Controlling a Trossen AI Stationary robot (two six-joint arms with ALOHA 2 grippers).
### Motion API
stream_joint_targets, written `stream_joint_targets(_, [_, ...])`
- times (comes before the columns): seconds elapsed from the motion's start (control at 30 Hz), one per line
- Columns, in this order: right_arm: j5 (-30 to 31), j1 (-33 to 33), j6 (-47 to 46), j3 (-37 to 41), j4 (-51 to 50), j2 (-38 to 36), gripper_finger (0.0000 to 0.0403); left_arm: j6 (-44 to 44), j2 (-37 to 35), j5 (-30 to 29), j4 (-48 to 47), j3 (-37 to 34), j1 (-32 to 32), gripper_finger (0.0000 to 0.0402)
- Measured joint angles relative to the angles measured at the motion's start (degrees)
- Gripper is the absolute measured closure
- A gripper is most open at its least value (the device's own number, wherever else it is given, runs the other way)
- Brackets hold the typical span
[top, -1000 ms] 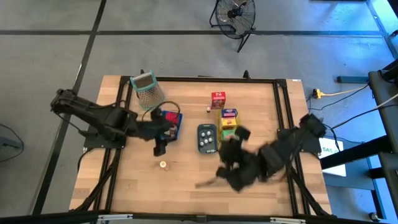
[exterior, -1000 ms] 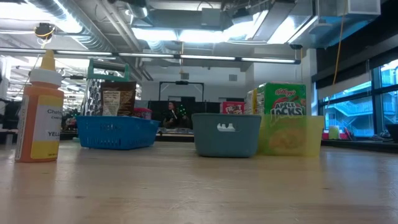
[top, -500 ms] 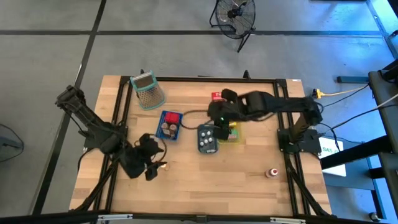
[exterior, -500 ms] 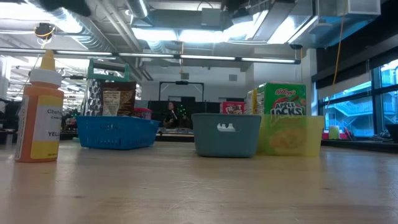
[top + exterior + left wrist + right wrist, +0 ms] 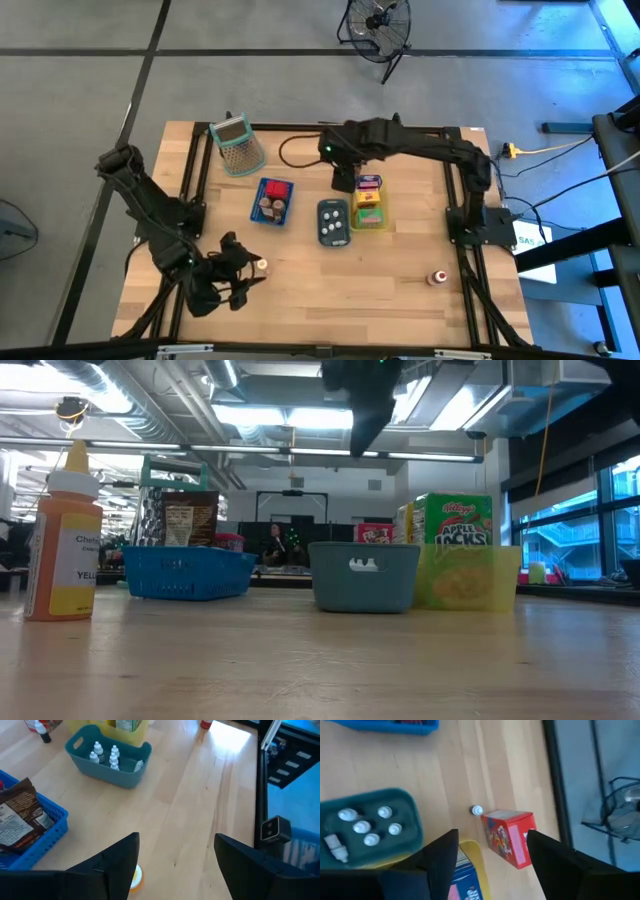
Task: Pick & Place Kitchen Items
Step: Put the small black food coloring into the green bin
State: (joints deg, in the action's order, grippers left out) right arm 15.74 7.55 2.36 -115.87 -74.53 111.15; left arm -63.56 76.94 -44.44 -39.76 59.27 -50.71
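My left gripper hangs open over the table's near left part, just short of a small orange bottle with a yellow-tipped white cap, which lies by one finger in the left wrist view. My right gripper is open above the far middle. Below it the right wrist view shows a red carton standing on the wood and a tiny white piece beside it. A yellow tray holds blue-purple and green cartons. A red-capped bottle stands near the right edge.
A grey-blue tray with small white bottles sits mid-table, and a blue tray with a brown bag and a red piece lies left of it. The green-rimmed mesh grater stands at the far left. Bare wood stretches along the near edge.
My right arm has swung from the near right part of the table up and across to the far middle, over the red carton. The red-capped bottle now shows where that arm stood. My left arm has drawn back from the blue tray toward the near left corner.
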Motion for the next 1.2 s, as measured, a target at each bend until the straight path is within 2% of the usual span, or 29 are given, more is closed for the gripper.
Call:
stream_joint_targets(0.13, [-1.6,3.4,5.7,0.0,0.4,2.9,0.0166,-1.0,0.5,-1.0,0.0,0.0,-0.7,0.0149])
stream_joint_targets(0.33, [-0.8,6.5,12.7,0.0,2.9,5.6,0.0172,3.4,-0.3,-3.9,2.4,0.0,-0.7,0.0149])
stream_joint_targets(0.47, [-1.1,6.9,17.0,0.0,4.2,6.1,0.0177,3.5,-1.3,-9.8,2.5,0.0,-0.7,0.0149])
stream_joint_targets(0.67, [-1.7,7.0,22.6,0.0,5.9,6.1,0.0181,8.6,-5.7,-15.9,1.8,0.0,0.4,0.0149])
stream_joint_targets(0.77, [-5.7,7.0,24.1,0.0,6.1,6.1,0.0181,10.8,-8.2,-18.7,0.3,0.0,0.4,0.0149])
stream_joint_targets(0.9, [-10.4,7.0,26.1,0.0,6.0,7.2,0.0181,9.9,-11.0,-20.0,-5.1,0.0,0.4,0.0149])
stream_joint_targets(1.2, [-11.3,6.8,28.3,0.0,7.1,12.0,0.0181,7.2,-13.4,-20.8,-12.3,0.0,1.6,0.0149])
